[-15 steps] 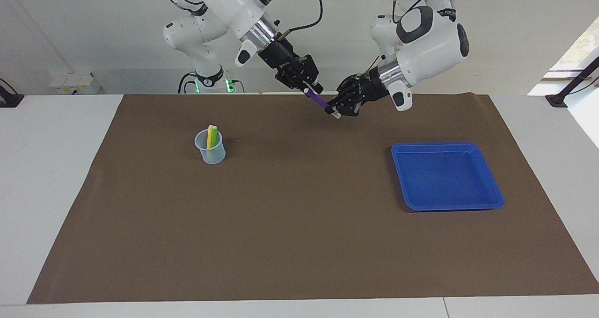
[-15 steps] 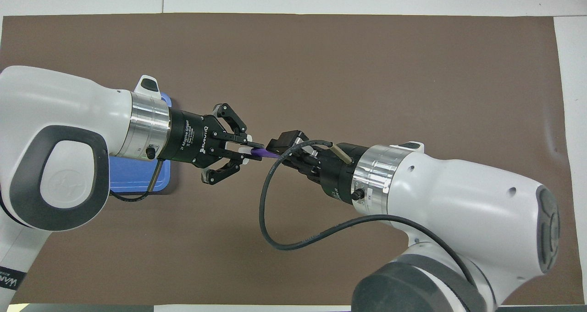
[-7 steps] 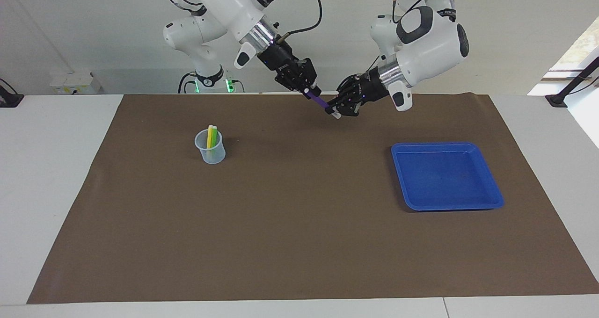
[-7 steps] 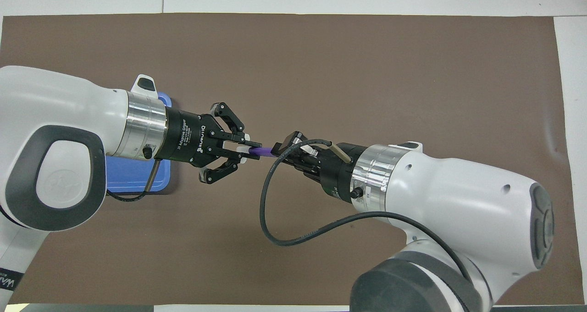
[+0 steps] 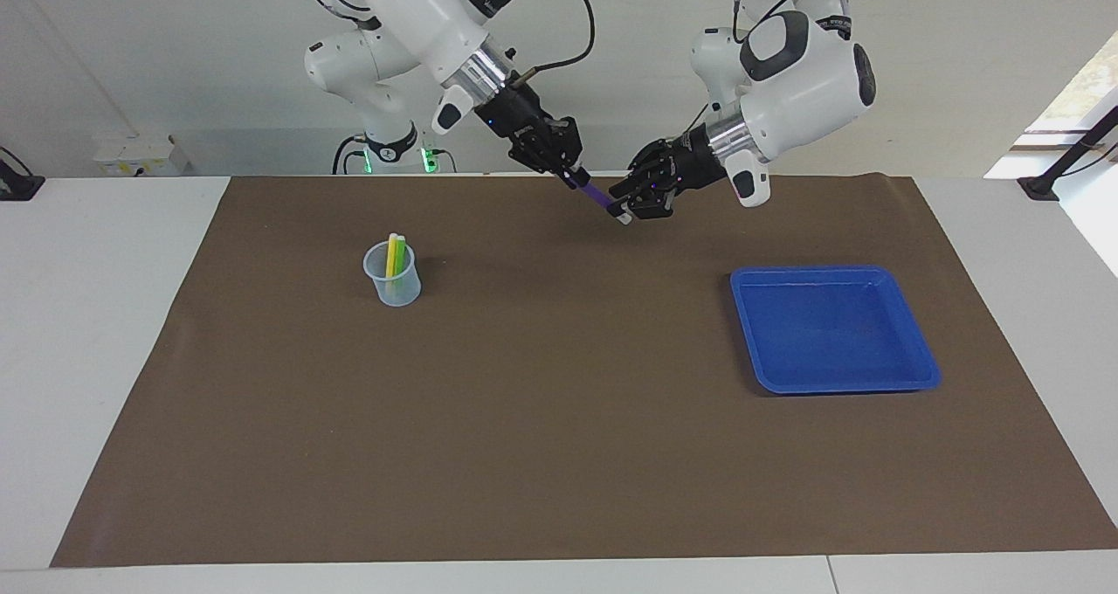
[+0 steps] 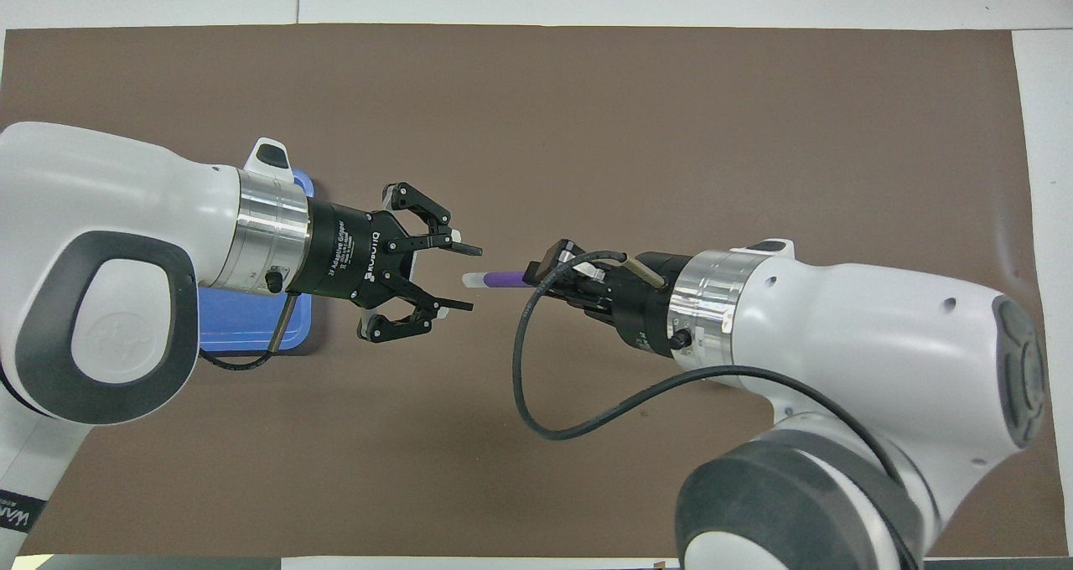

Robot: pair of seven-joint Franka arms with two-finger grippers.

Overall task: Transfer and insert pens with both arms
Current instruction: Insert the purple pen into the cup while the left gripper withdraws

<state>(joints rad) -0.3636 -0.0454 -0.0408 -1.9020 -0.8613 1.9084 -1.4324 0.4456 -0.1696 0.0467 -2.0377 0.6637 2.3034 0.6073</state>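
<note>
Handover completed within the last second: the left end effector [image 6: 463, 277], previously clamped on the purple pen [image 6: 500, 278], now stands with fingers spread, clear of the pen's pale tip. The right end effector [image 6: 545, 268] alone grips the pen, raised over the counter [image 5: 559, 454]. The cup [image 5: 393, 278] with the yellow and green pens sits at nine o'clock in the facing view; insertion remains.

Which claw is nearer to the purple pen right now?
Right. The right claw is shut on the purple pen, holding it above the mat; the left claw stands open just off its whitish end, not touching.
</note>
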